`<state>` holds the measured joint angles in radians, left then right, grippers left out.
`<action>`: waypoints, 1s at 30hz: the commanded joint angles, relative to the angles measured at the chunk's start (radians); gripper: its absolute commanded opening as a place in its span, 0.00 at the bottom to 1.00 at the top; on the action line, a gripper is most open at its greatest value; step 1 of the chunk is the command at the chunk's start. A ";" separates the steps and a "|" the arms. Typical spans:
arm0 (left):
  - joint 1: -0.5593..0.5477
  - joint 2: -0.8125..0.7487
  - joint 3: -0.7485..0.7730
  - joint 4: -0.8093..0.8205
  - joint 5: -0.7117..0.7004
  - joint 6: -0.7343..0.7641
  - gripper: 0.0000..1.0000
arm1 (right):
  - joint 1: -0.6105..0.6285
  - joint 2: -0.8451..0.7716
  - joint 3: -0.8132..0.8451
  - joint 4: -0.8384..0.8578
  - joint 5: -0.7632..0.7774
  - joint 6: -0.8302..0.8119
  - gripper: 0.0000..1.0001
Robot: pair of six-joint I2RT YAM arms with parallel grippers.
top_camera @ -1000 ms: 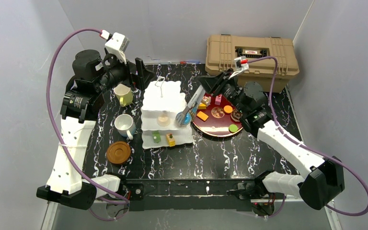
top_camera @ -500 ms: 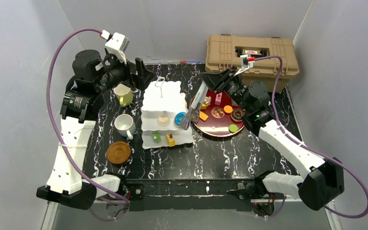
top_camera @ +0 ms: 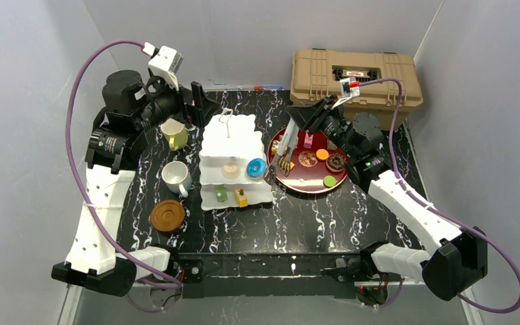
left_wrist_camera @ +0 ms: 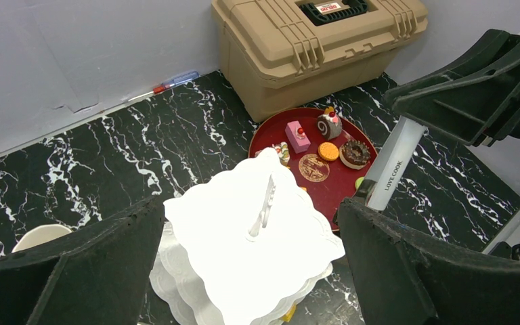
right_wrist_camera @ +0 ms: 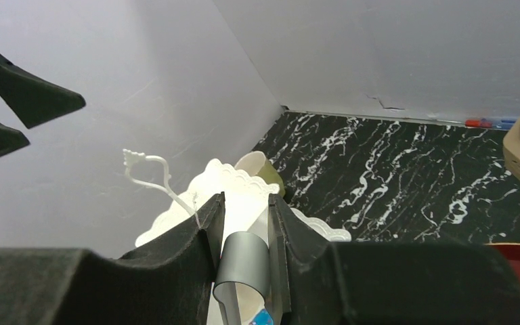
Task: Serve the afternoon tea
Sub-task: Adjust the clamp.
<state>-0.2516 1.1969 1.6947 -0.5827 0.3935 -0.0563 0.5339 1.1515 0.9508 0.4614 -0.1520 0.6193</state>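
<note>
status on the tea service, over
Left end effector open beside cake stand. Right end effector shut on tongs over red plate. Blue donut on stand's middle tier, more pastries on plate. Nothing in the way.

Stand (top_camera: 233,139): centre of my view, pastries (top_camera: 256,167) on its tiers.
Mugs (top_camera: 175,177): left of stand, one behind the other.
Coaster (top_camera: 167,215): before the mugs.
Plate (top_camera: 305,181): right of stand; case (top_camera: 355,74) behind it.

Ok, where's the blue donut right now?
In the top view, the blue donut sits on the right side of the middle tier of the cake stand, beside a pale pastry.
</note>
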 commanded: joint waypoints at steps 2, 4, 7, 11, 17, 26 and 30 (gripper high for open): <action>0.004 -0.021 -0.004 0.016 0.017 -0.005 0.98 | -0.003 -0.029 0.051 -0.013 0.029 -0.088 0.03; 0.003 -0.019 -0.004 0.018 0.019 -0.009 0.98 | -0.003 -0.028 0.045 0.002 0.046 -0.096 0.03; 0.003 -0.015 -0.002 0.021 0.021 -0.012 0.98 | -0.003 -0.022 0.036 0.048 0.070 -0.083 0.03; 0.003 -0.014 0.000 0.021 0.019 -0.009 0.98 | -0.003 0.000 0.026 0.113 0.092 -0.047 0.02; 0.003 -0.020 -0.005 0.021 0.015 0.007 0.98 | -0.003 0.030 0.021 0.160 0.078 -0.006 0.02; 0.004 -0.024 -0.013 0.029 0.014 0.006 0.98 | -0.003 0.086 0.020 0.207 0.083 0.018 0.02; 0.004 -0.025 -0.014 0.029 0.012 0.009 0.98 | -0.003 0.118 0.017 0.251 0.091 0.030 0.02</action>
<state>-0.2516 1.1969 1.6855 -0.5686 0.3965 -0.0586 0.5323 1.2572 0.9516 0.5831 -0.0792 0.6250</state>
